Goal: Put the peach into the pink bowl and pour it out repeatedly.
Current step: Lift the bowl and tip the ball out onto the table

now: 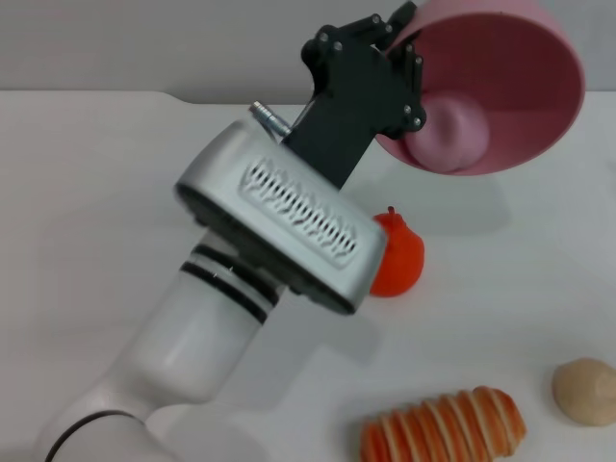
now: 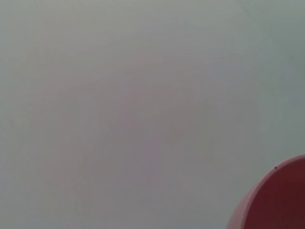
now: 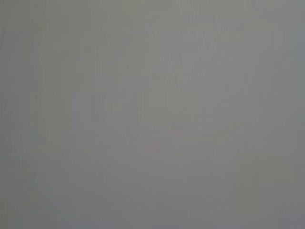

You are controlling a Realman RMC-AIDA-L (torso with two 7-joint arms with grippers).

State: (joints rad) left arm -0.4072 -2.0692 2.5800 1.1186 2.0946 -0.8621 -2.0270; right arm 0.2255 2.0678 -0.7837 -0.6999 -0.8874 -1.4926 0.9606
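Pink bowl [image 1: 520,67] hangs tipped in the air, its rim pinched by the left gripper [image 1: 399,58]. Inside, the peach [image 1: 452,135] rests against the low edge, ready to roll out.

Left hand [image 1: 404,67] raised, clamped, arm extended.

Raised above the far part of the worktop [image 1: 87,192], tipped on its side: the pink bowl [image 1: 520,77], rim held by the left claw [image 1: 399,72] on its left. Inside the bowl, against the lower wall: the peach [image 1: 452,130]. Below, on the worktop: a pear-shaped fruit [image 1: 399,255]. Nearer, to the right: a bread roll [image 1: 443,428], with a round ball [image 1: 585,390] just right of it.
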